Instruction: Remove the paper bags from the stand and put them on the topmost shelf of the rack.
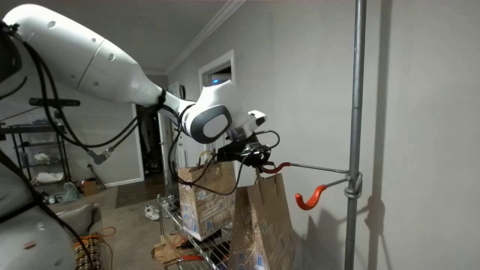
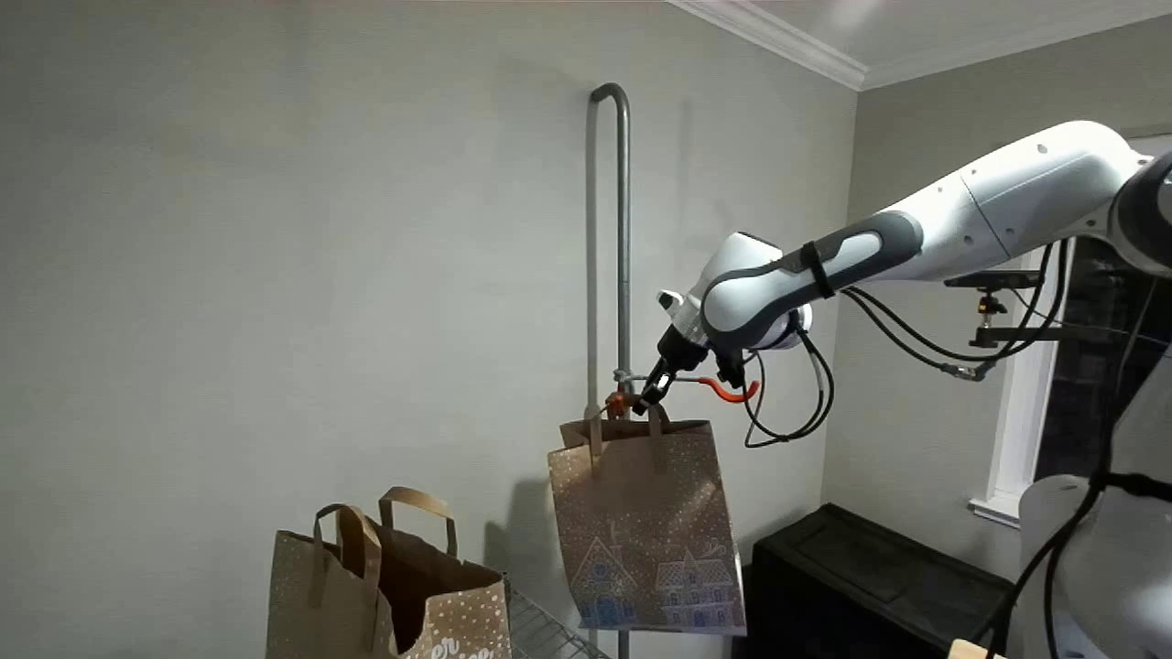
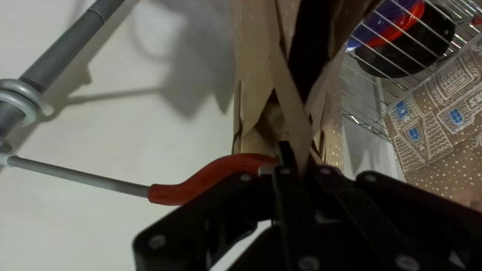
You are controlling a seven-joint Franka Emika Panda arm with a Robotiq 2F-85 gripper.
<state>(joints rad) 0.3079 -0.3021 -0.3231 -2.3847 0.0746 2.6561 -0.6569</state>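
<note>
Orange-red hook [image 3: 211,178] crowds the jaws at the wrist view's nine o'clock; they clench one bag [image 3: 257,71] by its handle [image 3: 292,109]; toward three, another bag [image 3: 440,150] occupies the shelf [image 3: 366,126].

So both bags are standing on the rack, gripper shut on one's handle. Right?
Not both: one bag stands on the rack, but the other bag hangs in the air, the pole showing below it in an exterior view. The gripper is indeed shut on its handle.
</note>
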